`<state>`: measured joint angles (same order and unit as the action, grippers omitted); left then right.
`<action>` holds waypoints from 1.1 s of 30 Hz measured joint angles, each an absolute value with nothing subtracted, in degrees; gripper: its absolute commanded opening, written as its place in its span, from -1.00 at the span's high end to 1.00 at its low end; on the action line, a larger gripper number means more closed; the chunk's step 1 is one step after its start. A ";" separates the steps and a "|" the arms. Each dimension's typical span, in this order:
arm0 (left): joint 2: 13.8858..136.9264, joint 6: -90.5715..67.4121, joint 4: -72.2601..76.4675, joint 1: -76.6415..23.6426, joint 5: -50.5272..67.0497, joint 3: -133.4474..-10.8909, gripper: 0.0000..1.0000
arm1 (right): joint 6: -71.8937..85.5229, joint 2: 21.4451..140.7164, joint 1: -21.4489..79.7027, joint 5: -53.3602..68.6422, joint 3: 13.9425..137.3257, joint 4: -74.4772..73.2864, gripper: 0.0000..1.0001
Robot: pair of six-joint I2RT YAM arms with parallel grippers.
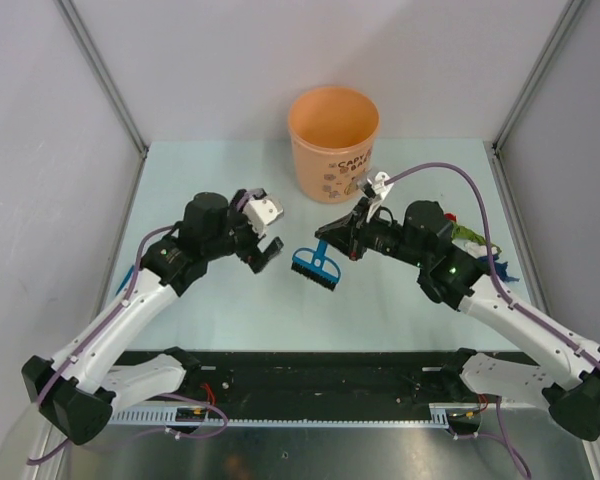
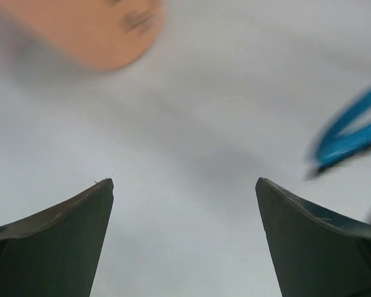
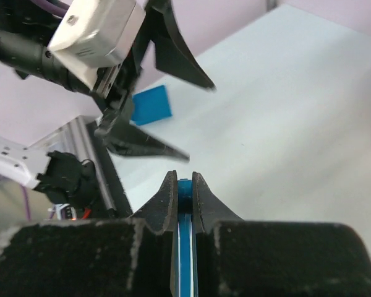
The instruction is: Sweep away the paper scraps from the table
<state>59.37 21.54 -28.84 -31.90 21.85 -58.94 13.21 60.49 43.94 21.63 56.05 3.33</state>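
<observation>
Right pincer (image 3: 180, 176): closed tight on the thin blue handle of the small brush (image 1: 315, 268). The handle runs straight between the two fingers. The bristle head hangs down toward the table (image 1: 280, 315) near its middle. I judge this grip suits sweeping, since bristles low and handle at a steep angle to the wrist let a drag of the arm push the bristles along the surface.

Left pincer (image 2: 184, 182): jaws wide apart and holding nothing. It hovers over bare tabletop just beside the brush head, on its left.

Blue flat piece (image 3: 151, 105): lies at the table's left edge, behind my left arm. Probably the dustpan, though too little shows to be sure.

Paper scraps (image 1: 472, 238): a small heap of green, magenta and white bits by the right edge, half hidden behind my right forearm, with a blue bit just nearer. They are well apart from the brush head, so no sweeping contact yet. As I judge it, the brush must travel right to reach them.

Orange bucket (image 1: 332, 140): upright at the far middle with its mouth open, a likely place for the scraps. Its side is printed "CAPY", with a second line starting "BA"; the rest is covered by my right wrist.
</observation>
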 measured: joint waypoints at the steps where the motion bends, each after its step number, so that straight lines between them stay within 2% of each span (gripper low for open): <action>1: 59.48 22.22 -28.95 -31.86 14.90 -58.87 -1.00 | 12.75 60.01 44.03 19.68 56.05 1.89 1.00; 4: 59.31 24.69 -29.39 -29.43 -0.21 -57.06 -1.00 | 11.29 59.24 45.01 15.42 56.05 -1.26 1.00; 6: 59.35 26.02 -32.25 -22.61 -3.38 -55.05 -1.00 | 10.28 59.27 45.76 13.28 56.05 -3.03 1.00; 12: 59.96 31.16 -37.69 5.13 -5.91 -48.95 -0.99 | 8.27 59.96 46.89 9.78 56.05 -5.56 1.00; 17: 56.23 40.05 -41.36 21.15 -4.27 -41.17 -0.99 | 7.40 61.23 47.09 7.94 56.05 -6.35 1.00; 23: 62.48 51.18 -42.13 44.93 -1.26 -41.85 -0.99 | 6.79 61.63 47.35 7.66 55.37 -6.57 1.00; 27: 66.65 56.80 -41.60 50.87 0.67 -42.19 -0.92 | 6.48 61.63 47.42 7.40 54.17 -6.57 1.00; 33: 70.06 62.06 -41.69 51.29 5.10 -41.45 -0.71 | 5.93 61.63 47.42 7.03 53.89 -6.55 1.00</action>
<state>70.06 62.06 -41.69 51.29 5.10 -41.45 5.93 61.63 47.42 7.03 53.89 -6.55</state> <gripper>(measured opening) 0.899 0.064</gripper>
